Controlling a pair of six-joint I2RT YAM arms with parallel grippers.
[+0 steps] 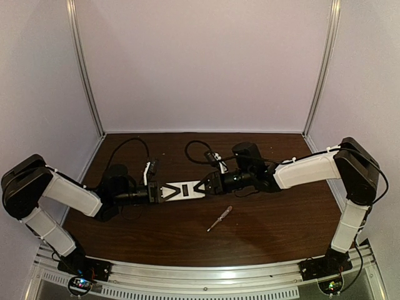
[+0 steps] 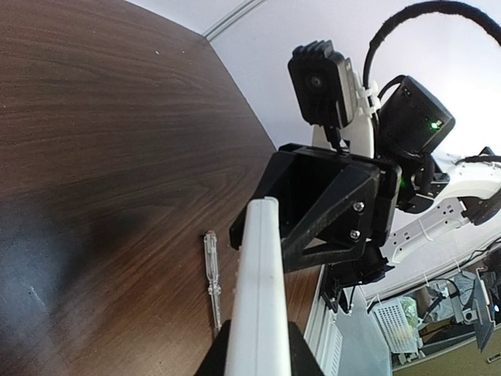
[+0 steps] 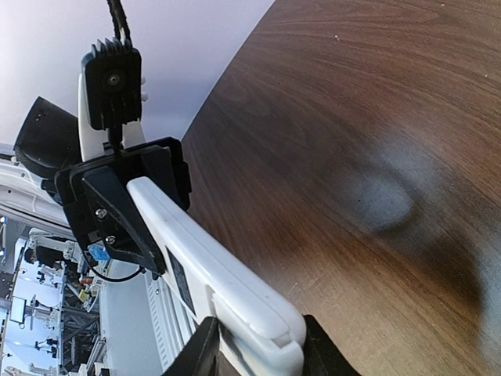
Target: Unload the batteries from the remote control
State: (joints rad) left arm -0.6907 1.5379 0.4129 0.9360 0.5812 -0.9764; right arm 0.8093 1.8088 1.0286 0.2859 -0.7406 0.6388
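White and slim, the remote control (image 1: 187,192) hangs level above the dark wood worktop (image 1: 269,231) near its middle, spanned end to end between the two arms. The left hand (image 1: 164,192) is clamped on its left end, with black triangular fingers (image 1: 167,192) pressed flat on the casing. The right hand (image 1: 201,185) takes the other end. In the right wrist view its two fingers flank the casing closely, but both are cut off by the bottom edge, so I cannot tell whether they press on it or stand just clear. From the left wrist the handset shows edge-on only, as a narrow white strip running up into the opposite hand. From the right wrist a broad side shows with a small dark rectangle on it, too oblique to read. The overhead view hides much of the upper face under the fingers. Batteries cannot be made out in any view. A silvery screwdriver (image 1: 219,219) with a clear handle lies on the worktop, near the remote on the side towards the arm bases and apart from it.
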